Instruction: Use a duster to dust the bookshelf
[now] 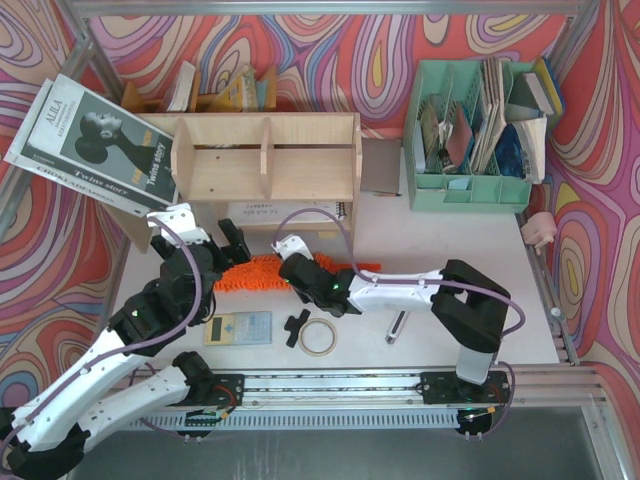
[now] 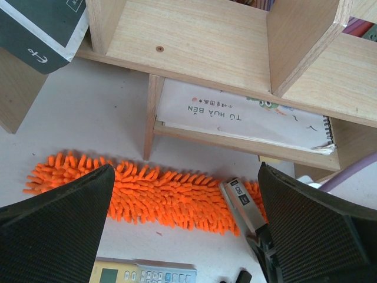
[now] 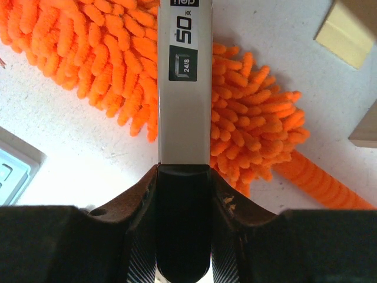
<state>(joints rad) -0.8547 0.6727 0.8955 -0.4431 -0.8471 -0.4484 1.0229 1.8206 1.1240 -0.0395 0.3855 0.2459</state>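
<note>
Duster (image 3: 88,65) beneath right gripper (image 3: 182,177) clamped on silver bar (image 3: 184,88); left gripper (image 2: 185,171) wide apart, empty.

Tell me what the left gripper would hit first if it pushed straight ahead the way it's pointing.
Most likely the bookshelf, standing on the table ahead of the open left gripper. The duster lies lower, on the table; depth is hard to judge from the wrist view.
</note>
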